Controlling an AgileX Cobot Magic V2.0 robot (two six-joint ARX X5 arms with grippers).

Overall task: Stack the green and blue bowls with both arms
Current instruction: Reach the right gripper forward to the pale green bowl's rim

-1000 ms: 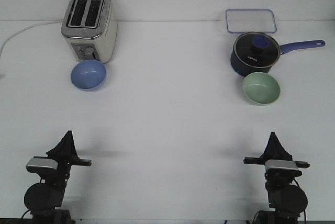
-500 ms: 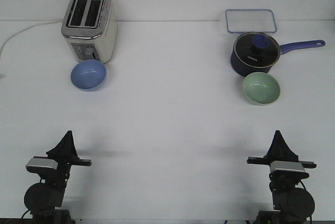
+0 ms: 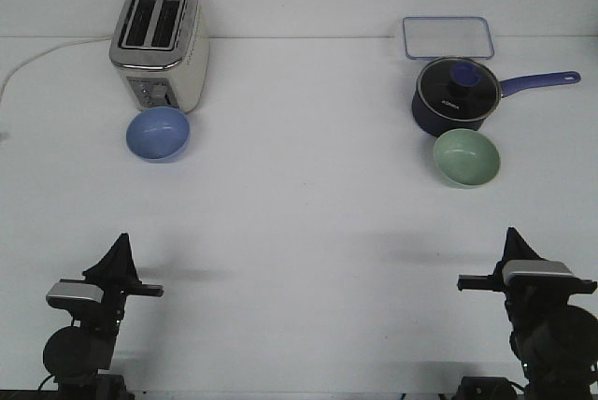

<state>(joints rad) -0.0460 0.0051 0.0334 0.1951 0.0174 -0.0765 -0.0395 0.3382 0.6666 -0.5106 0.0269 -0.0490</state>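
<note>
The light blue bowl [image 3: 158, 134] sits on the white table at the left, just in front of the toaster. The pale green bowl [image 3: 466, 157] sits at the right, right in front of the dark saucepan. My left gripper [image 3: 120, 249] rests low at the front left, far from the blue bowl. My right gripper [image 3: 516, 239] is at the front right, well in front of the green bowl. Both point away from the camera with their fingers together in a single tip. Neither holds anything.
A cream and silver toaster [image 3: 159, 45] with a white cord stands at the back left. A dark blue saucepan [image 3: 455, 94] with a glass lid and long handle stands behind the green bowl. A clear rectangular lid [image 3: 448, 37] lies at the back right.
My right arm has shifted to the right and slightly toward the camera. The left arm and both bowls have not moved.
</note>
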